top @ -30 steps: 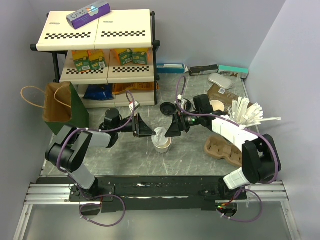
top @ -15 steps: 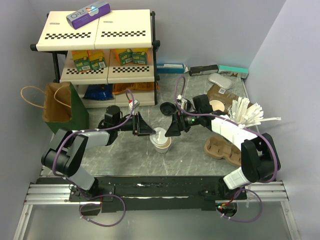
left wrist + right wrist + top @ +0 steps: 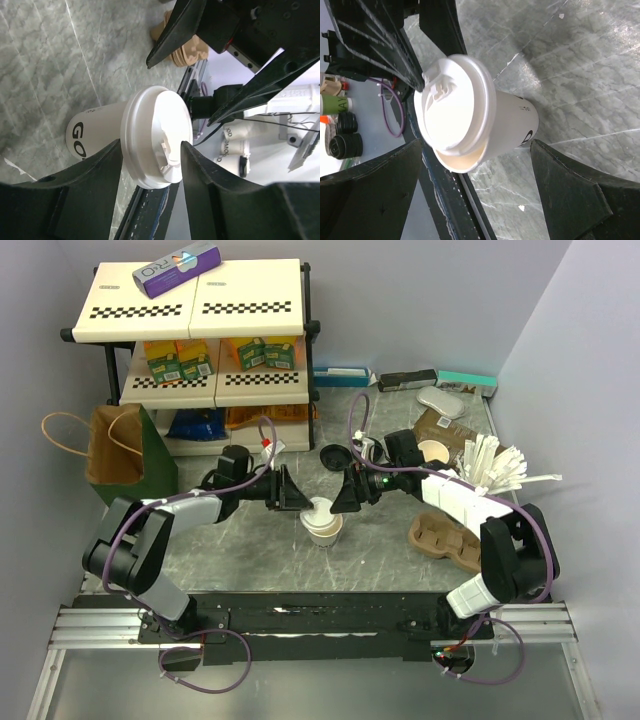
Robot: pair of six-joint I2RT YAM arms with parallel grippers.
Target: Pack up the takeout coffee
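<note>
Step in hand, as judged: seating the lid [image 3: 454,107] on the takeout coffee cup [image 3: 512,122] before packing it into the pulp tray [image 3: 447,538]. The cup stands upright on the surface [image 3: 580,60] between the 2 arms, near the middle of the top view. Its long axis is vertical, base down and mouth up. The lid is not square to that axis: it sits tilted and offset, and a crescent of the tan-lined rim shows under 1 edge in the right wrist view. The left gripper [image 3: 151,150] is partly open with 1 finger at each side of the lid; whether the fingers press it or stand just clear cannot be told. The right gripper [image 3: 476,145] is wide open, its fingers well apart from the cup on both sides, holding nothing. To do the step well, steady the cup wall low down with 1 gripper. Then press the raised edge of the lid straight down along the axis until its skirt seats over the rim all round. Avoid side load: a light paper cup is likely to tip or crush.
</note>
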